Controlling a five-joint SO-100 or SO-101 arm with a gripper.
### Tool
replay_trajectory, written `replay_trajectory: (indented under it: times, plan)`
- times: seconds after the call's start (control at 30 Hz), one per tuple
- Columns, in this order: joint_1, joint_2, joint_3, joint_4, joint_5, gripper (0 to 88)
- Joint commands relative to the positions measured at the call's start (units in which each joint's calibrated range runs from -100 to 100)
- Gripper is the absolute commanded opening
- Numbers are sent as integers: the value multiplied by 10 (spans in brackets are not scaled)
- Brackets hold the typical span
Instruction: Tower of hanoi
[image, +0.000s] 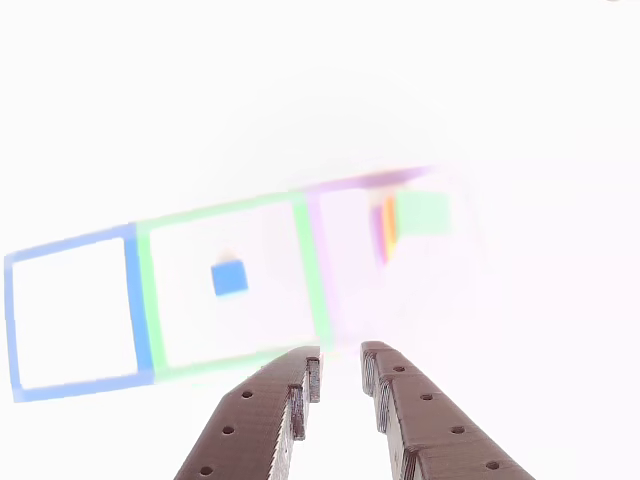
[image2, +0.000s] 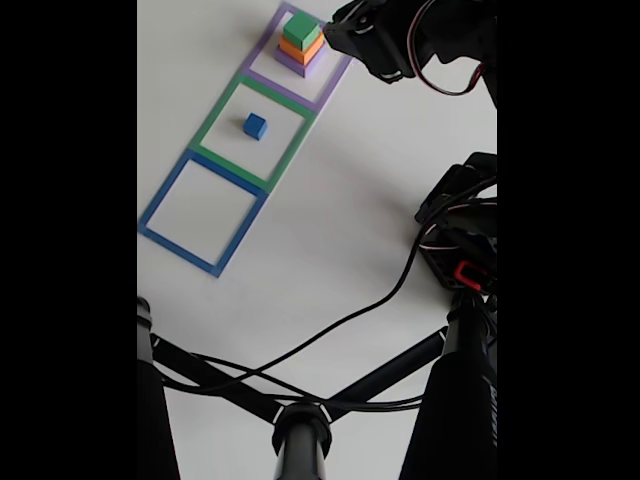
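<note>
Brown, studded fingers (image: 270, 420) of the end effector (image: 340, 365) rise from the lower edge of the other view, a narrow gap between their tips, nothing held. Beyond them on the white bench (image2: 340, 230) lie three square outlines in a row. The blue outline (image: 20, 320) sits at the left. The green outline (image: 310, 270) in the middle has a small blue cube (image: 229, 278) inside it, apart from the stack. Farthest right, washed out by glare, the purple outline (image: 330, 200) holds a stack: in the fixed view a green cube (image2: 301, 31) sits on an orange cube (image2: 299, 50), which sits on a purple cube (image2: 301, 66).
</note>
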Motion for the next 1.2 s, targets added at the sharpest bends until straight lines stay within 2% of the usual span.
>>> replay_trajectory:
  times: [0.0, 0.1, 0.27, 0.47, 0.83, 1.17]
  plan:
    - [57, -1, -68, 66, -30, 0]
    - [100, -1, -85, 101, -3, 0]
    - [142, -9, -73, 106, 4, 5]
    - [169, -37, 13, 45, 4, 73]
    - [175, -142, 305, -194, 4, 252]
    - [160, -166, 597, -548, 4, 322]
